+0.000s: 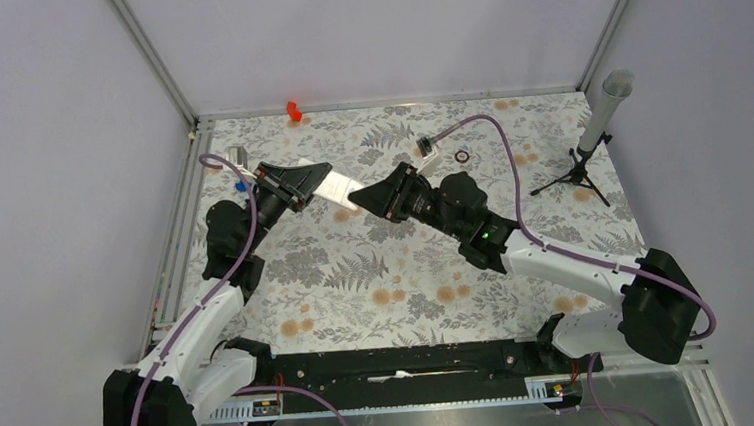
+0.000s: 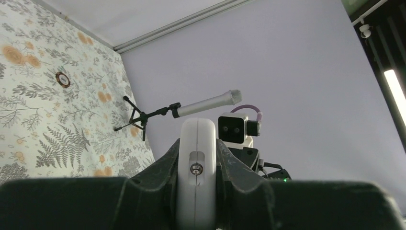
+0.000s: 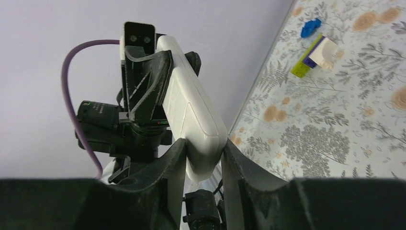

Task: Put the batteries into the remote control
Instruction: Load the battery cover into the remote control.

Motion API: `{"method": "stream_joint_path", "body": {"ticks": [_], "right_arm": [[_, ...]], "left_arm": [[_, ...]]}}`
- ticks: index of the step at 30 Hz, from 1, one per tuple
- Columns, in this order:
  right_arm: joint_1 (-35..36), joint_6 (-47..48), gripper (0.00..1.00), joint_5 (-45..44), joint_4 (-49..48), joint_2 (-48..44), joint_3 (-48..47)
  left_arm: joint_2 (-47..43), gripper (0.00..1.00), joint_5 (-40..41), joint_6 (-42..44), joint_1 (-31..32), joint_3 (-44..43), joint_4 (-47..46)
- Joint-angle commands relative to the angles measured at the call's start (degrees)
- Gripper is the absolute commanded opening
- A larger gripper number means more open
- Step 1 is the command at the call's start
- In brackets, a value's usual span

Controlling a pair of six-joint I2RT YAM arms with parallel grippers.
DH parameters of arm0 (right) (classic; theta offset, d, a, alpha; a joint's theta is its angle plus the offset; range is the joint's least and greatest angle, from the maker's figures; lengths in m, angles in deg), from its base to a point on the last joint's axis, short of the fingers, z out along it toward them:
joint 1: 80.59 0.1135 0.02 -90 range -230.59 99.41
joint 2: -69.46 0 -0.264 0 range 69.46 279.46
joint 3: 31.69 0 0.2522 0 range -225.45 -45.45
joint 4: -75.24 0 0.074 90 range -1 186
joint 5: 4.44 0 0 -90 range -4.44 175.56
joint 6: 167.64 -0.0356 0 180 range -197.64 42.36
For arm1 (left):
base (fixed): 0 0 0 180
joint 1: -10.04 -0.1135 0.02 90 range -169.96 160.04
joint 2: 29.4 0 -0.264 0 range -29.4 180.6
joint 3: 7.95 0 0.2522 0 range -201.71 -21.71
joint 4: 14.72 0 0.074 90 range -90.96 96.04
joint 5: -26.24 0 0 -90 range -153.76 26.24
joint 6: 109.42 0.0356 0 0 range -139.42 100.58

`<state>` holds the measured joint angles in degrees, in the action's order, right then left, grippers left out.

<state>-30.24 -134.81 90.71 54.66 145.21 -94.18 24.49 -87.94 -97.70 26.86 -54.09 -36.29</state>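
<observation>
Left gripper [image 2: 196,165]: clamped on one end of the remote [image 2: 196,158], one finger pressed to each side.
Right gripper [image 3: 203,160]: opening around the opposite end, fingers loosening on the white body between them.
Remote: held off the table [image 1: 359,294], bridging the two grippers in the top view, over the far middle of the floral surface.
Why held so: probably a two-ended grip to steady the slim case while it is turned or passed across. It could also be bracing for work on the back cover, but I cannot tell which.
Consequence: with both grippers occupied, neither is free to fetch a cell, so one likely has to let go first.
Left arm pose: reaches forward and bends inward, with the wrist pointing right.
Right arm pose: stretches forward and across to the left, with the wrist pointing at the other gripper, so the two are almost nose to nose.
Batteries: not identifiable in any view. A small dark-and-white item [image 1: 427,147] near the ring [image 1: 462,155] is too small to tell.
Farther out: a red piece [image 1: 293,110] lies by the back wall and a microphone [image 1: 602,112] on its stand is at the far right, both well apart from the grip.
</observation>
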Motion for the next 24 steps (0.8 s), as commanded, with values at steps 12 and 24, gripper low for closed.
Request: {"method": "stream_joint_path", "body": {"ticks": [12, 24], "right_arm": [[-0.2, 6.1, 0.46, 4.5, 9.2, -3.8, 1.2], [-3.1, 16.4, 0.87, 8.3, 13.7, -17.3, 5.2]], "left_arm": [[-1.1, 0.0, -15.7, 12.2, 6.5, -8.3, 16.9], [0.5, 0.0, -24.0, 16.7, 2.9, -10.3, 15.7]]}}
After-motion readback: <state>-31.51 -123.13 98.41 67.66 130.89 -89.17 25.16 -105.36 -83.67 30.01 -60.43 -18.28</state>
